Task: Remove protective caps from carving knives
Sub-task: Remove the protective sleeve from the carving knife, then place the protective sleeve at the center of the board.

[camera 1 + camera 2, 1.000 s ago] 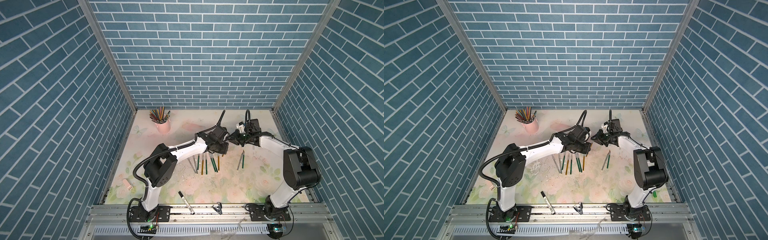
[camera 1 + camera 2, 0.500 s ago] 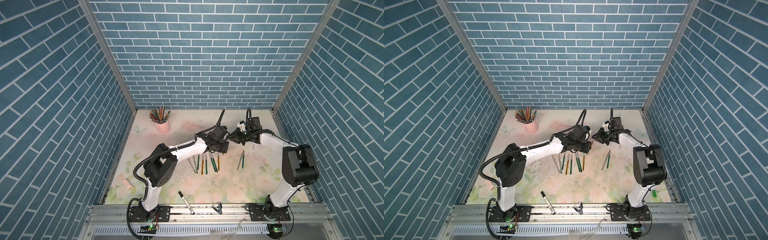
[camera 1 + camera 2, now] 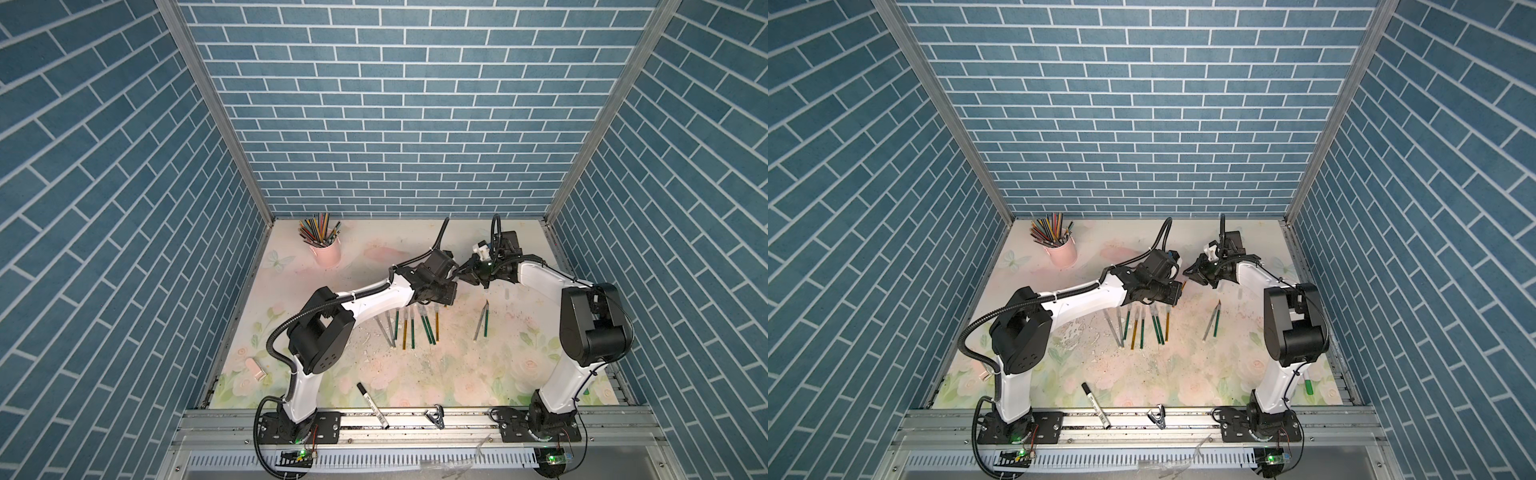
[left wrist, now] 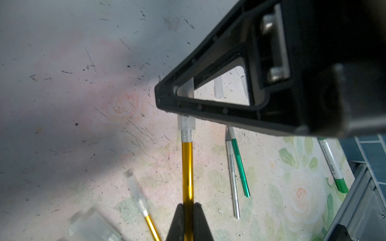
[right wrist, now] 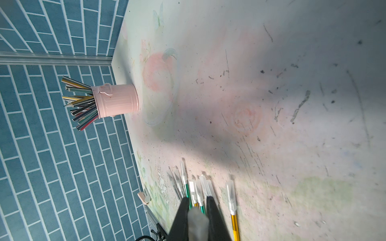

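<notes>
The left claw (image 3: 451, 291) and right claw (image 3: 465, 276) meet nose to nose above the scuffed floral tabletop (image 3: 457, 374) in both top views. They sit between one and two o'clock from a row of thin metallic green, gold and silver carving knives (image 3: 409, 328) at its centre, with two more knives (image 3: 482, 324) at three o'clock of the row. The left wrist view shows the left claw clamped on a slim, glossy gold-handled knife (image 4: 187, 167). Its knurled silver collar runs into a short translucent whitish plastic cap (image 4: 186, 123), which is pinched in the right claw's black fingers. In the right wrist view, the right claw's jaws are closed on that blurred cap (image 5: 197, 221). The cap looks light, slick and slightly yielding. It is probably best gripped mid-length and drawn straight off the rigid handle.
</notes>
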Robot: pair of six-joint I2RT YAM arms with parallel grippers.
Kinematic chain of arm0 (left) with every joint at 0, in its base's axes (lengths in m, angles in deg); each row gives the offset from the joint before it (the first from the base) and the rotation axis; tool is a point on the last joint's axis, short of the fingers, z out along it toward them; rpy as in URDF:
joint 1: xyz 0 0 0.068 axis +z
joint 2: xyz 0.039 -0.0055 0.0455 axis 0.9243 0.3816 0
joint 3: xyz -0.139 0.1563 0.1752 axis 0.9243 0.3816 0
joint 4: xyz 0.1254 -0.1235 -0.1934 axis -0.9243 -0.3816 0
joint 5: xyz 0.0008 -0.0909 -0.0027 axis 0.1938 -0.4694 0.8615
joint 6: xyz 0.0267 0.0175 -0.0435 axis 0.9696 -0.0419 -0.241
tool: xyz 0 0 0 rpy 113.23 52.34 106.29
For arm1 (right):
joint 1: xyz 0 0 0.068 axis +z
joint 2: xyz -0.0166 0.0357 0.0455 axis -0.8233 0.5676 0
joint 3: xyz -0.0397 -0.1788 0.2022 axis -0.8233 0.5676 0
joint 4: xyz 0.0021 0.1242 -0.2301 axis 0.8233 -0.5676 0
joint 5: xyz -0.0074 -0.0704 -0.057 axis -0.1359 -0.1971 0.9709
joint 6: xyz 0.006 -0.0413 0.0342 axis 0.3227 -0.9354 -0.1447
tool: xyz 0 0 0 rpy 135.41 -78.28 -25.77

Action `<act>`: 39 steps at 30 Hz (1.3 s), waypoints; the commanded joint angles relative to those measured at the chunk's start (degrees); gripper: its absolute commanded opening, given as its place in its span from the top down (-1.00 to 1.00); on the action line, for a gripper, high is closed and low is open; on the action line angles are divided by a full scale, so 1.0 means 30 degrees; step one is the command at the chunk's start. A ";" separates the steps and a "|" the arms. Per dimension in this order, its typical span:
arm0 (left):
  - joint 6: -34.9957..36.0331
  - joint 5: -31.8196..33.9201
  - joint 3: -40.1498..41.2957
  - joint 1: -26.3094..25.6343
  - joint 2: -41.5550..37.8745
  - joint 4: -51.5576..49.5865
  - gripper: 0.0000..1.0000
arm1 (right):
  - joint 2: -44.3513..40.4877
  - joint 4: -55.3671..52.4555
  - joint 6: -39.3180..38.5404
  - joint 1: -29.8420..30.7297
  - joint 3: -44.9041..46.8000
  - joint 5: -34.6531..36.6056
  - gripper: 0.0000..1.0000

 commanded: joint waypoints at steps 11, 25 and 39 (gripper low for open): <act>0.0556 -0.1664 0.0765 -0.0897 0.0149 -0.4050 0.98 | 0.0943 0.1831 -0.1191 -0.1191 -0.2392 0.2609 1.00; 0.0413 -0.1705 0.0782 -0.0897 -0.0046 -0.3543 0.98 | 0.0859 -0.1128 -0.3410 -0.1702 -0.2930 0.3758 1.00; 0.0587 -0.1734 0.0437 -0.0334 0.0041 -0.2978 0.98 | 0.2375 -0.6609 -0.6802 -0.1779 -0.3577 0.6893 0.94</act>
